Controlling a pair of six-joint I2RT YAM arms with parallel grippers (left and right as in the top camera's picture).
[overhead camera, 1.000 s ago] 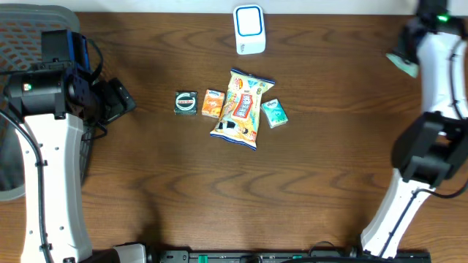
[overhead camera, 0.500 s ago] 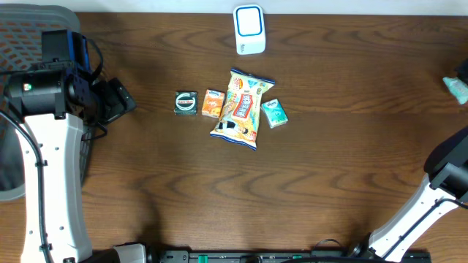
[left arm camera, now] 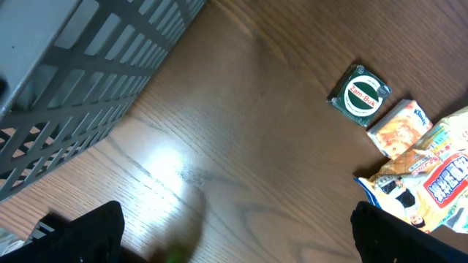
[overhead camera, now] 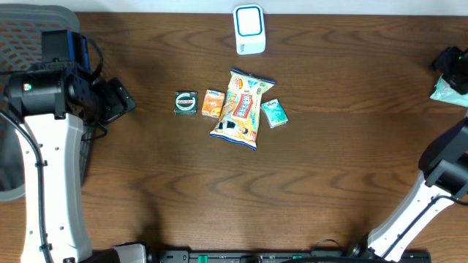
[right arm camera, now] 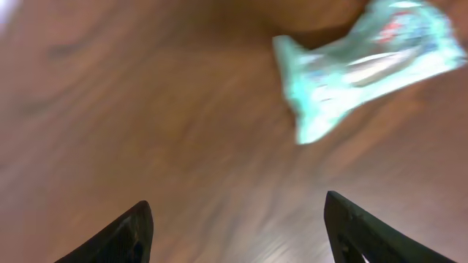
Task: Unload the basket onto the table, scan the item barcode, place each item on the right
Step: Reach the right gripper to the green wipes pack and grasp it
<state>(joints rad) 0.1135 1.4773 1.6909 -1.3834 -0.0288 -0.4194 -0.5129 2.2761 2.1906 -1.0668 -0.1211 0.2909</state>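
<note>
The right hand (right arm camera: 238, 208) stands open, fingers spread with nothing between them. The mint-green packet (right arm camera: 369, 66) lies free on the table (right arm camera: 146, 109) just beyond the fingertips, at the far right edge and well apart from everything else. That spot reads as a put-down place for goods already scanned. Four other items sit bunched mid-table before the white scanner (overhead camera: 248, 29), handy to either arm: a square green box (overhead camera: 186, 102), an orange packet (overhead camera: 213, 104), a snack bag (overhead camera: 241, 108) and a small teal packet (overhead camera: 274, 113). The left hand (left arm camera: 234, 226) hangs open near the grey basket (left arm camera: 73, 73), apparently idle.
</note>
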